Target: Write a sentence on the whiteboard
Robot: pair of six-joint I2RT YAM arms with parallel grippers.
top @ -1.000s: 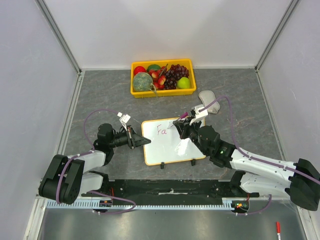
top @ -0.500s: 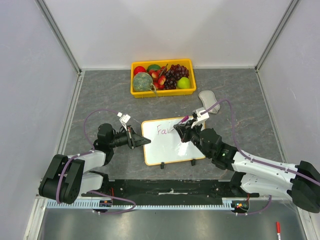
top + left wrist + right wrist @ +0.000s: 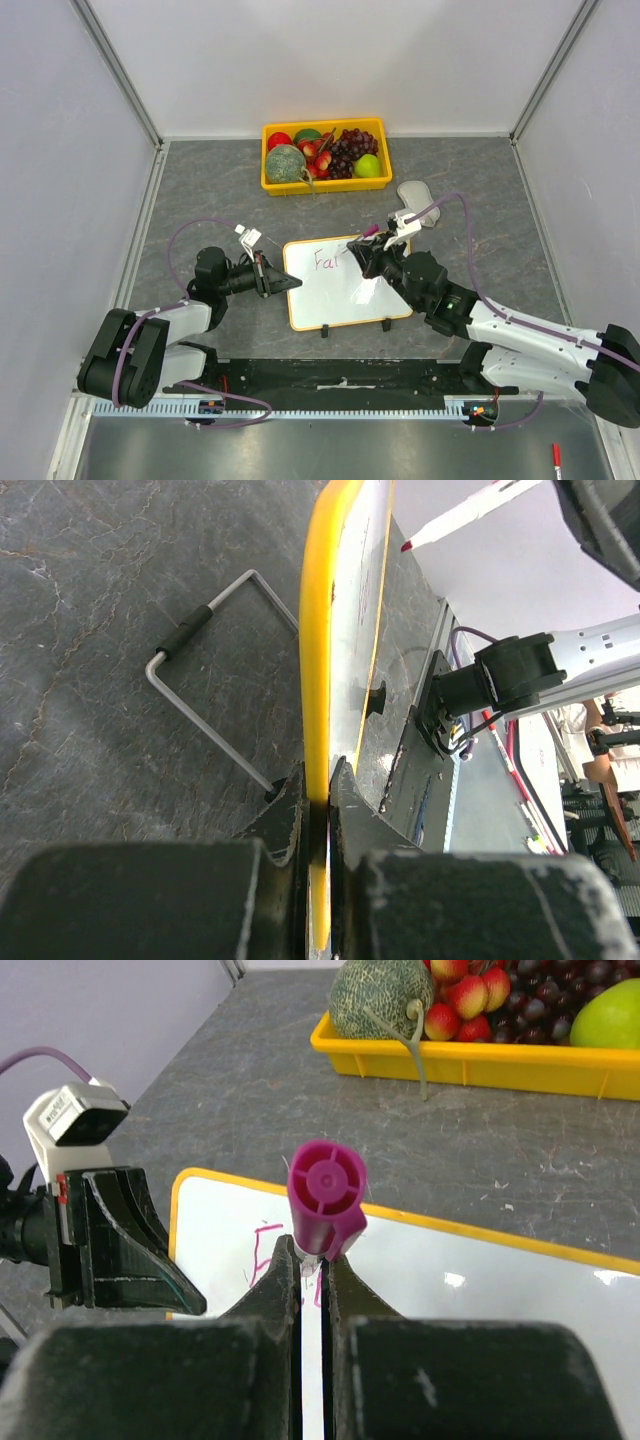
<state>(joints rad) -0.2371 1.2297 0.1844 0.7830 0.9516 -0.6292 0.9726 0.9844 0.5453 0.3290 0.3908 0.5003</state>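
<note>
The whiteboard lies propped on a wire stand in the middle of the table. Its yellow rim is pinched at the left edge by my left gripper, which is shut on it in the left wrist view. My right gripper is shut on a magenta marker with its tip just off the board's upper part. Of the sentence, only pink letters reading about "Fai" show. In the right wrist view the letters are partly hidden behind the right gripper.
A yellow fruit tray with melon, grapes and apples stands at the back. A grey-white pad lies right of the board. The wire stand juts out behind the board. A red pen lies on the near metal ledge.
The pink writing has grown from "Fa" to about "Fai". My right gripper with the marker has shifted slightly right along the top line. The left gripper has not moved.
</note>
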